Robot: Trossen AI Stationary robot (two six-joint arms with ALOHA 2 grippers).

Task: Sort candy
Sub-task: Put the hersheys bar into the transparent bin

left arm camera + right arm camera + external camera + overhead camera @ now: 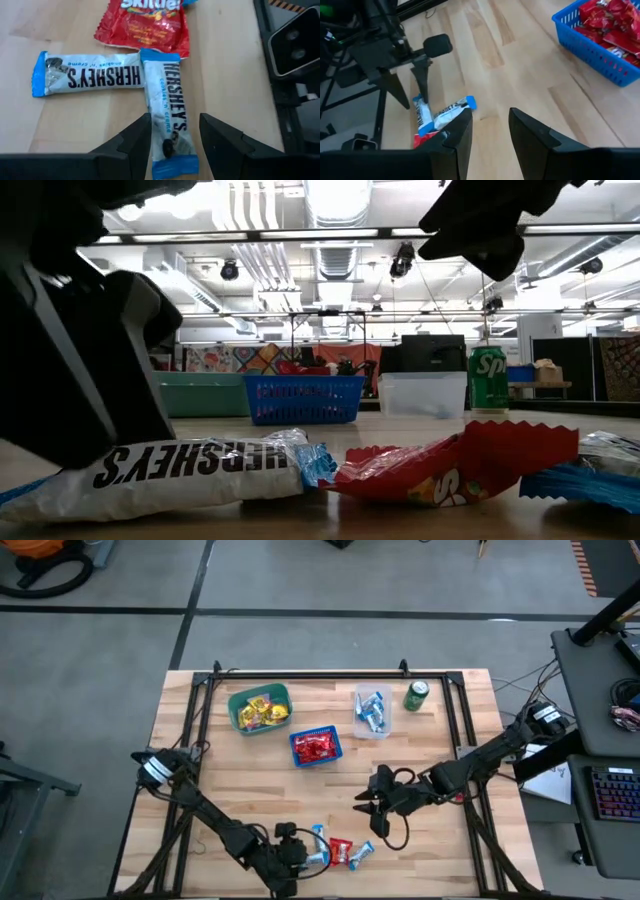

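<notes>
Near the table's near edge lie loose candies: two blue-and-white Hershey's bars [90,77] [167,100], a red Skittles pack [145,22] and a third blue-and-white bar [362,855]. My left gripper [174,117] [300,852] is open and points down. Its fingers stand on either side of one end of the second bar, and I see no touch. My right gripper [490,112] [362,805] is open and hangs over bare wood, right of the table's middle and farther in than the candies.
Toward the far edge stand a green basket [260,708] with yellow candies, a blue basket [316,747] with red ones, a clear container [372,710] with blue-and-white bars and a green can [416,695]. Bare wood lies between these and the loose candies.
</notes>
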